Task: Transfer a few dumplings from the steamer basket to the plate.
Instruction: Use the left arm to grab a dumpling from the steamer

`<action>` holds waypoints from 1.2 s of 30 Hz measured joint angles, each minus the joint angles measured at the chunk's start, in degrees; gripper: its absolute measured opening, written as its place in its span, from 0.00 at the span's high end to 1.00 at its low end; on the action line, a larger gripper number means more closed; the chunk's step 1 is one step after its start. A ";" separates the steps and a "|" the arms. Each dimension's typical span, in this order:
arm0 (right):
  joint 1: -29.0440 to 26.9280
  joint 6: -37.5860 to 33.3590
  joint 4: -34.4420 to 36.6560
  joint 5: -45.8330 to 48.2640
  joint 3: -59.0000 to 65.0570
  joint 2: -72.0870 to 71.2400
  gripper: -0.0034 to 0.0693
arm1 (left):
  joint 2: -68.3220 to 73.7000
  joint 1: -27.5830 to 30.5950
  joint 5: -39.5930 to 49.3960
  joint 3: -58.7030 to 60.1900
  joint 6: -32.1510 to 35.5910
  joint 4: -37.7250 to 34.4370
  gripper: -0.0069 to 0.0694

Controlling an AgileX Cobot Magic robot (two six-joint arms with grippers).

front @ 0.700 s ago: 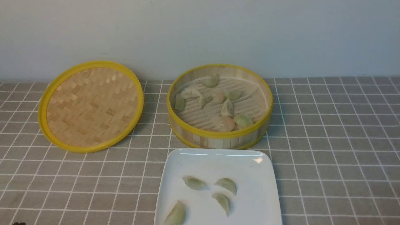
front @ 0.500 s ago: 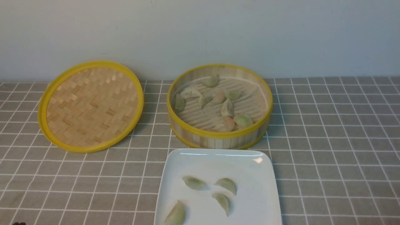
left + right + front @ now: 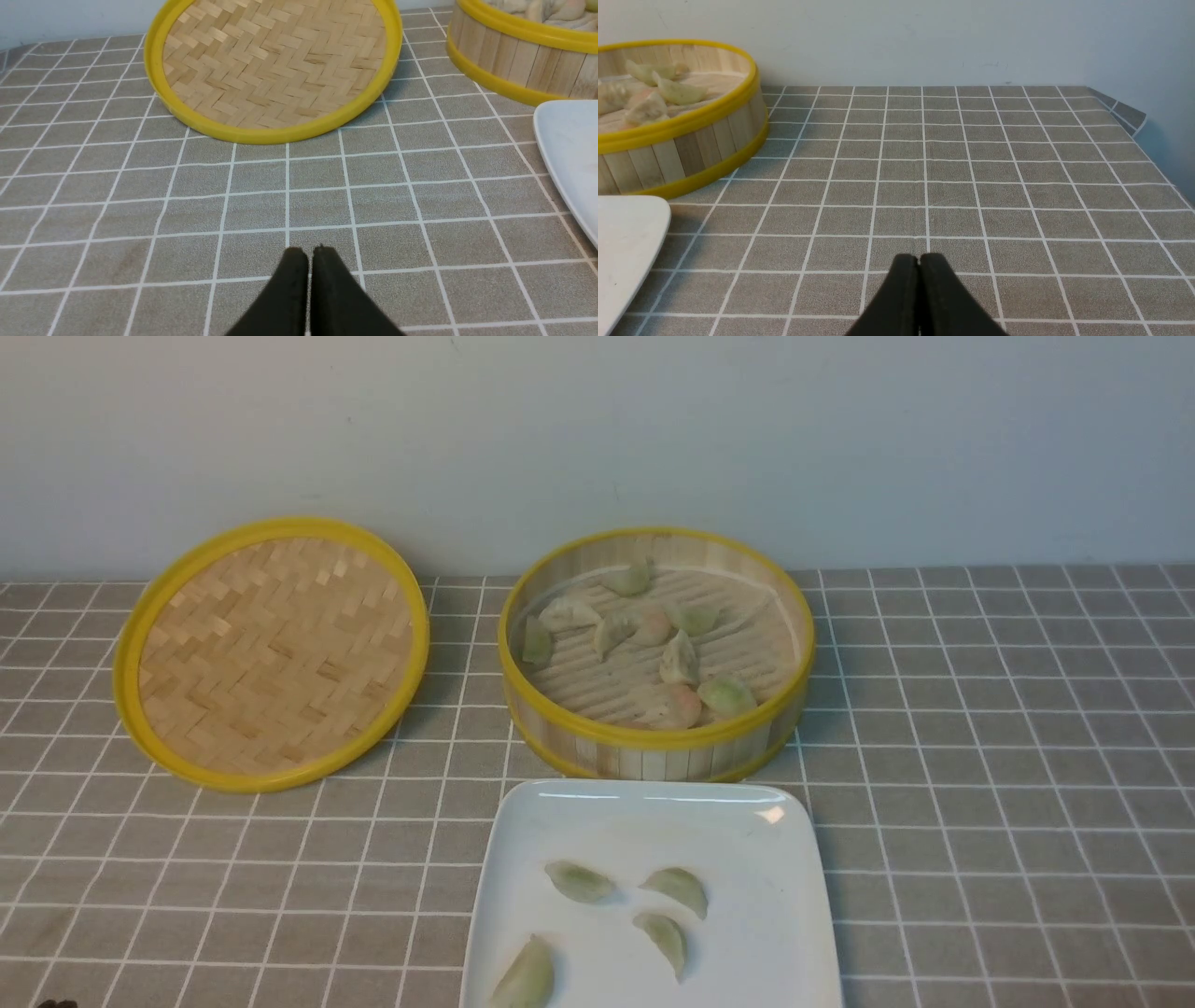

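Note:
The steamer basket (image 3: 653, 739) stands at the middle back of the table with several dumplings (image 3: 679, 660) on its slatted floor. In front of it lies the white plate (image 3: 644, 817) with several pale green dumplings (image 3: 581, 882) on it. My left gripper (image 3: 309, 252) is shut and empty, low over the cloth, near the lid and left of the plate (image 3: 570, 154). My right gripper (image 3: 919, 257) is shut and empty over bare cloth to the right of the steamer basket (image 3: 686, 149) and the plate (image 3: 626, 238). Neither gripper shows in the front view.
A flat woven-bamboo lid (image 3: 271, 653) with a yellow rim lies to the left of the steamer, also in the left wrist view as the lid (image 3: 275, 70). The grey checked tablecloth (image 3: 1008, 756) ends at a wall behind and at a corner (image 3: 1129, 116) on the far right.

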 joint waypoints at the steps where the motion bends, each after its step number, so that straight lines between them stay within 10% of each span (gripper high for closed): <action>1: 0.00 0.00 0.00 0.00 0.00 0.00 0.97 | 0.00 0.00 0.00 0.00 0.00 0.00 0.92; 11: 0.00 0.00 0.00 0.00 0.00 0.00 0.97 | 0.00 0.00 -2.34 0.18 -0.13 -0.42 0.92; 19: 0.00 0.40 1.07 -0.52 0.07 0.00 0.97 | 0.00 0.00 -18.03 0.20 -9.15 -16.57 0.92; 30: 0.06 14.49 39.01 -19.19 0.45 0.00 0.97 | 0.00 0.00 -38.99 -0.71 -12.07 -29.75 0.92; 36: 0.06 15.56 47.53 -22.84 0.45 0.00 0.97 | 5.09 0.00 -27.26 -16.20 -12.05 -23.33 0.92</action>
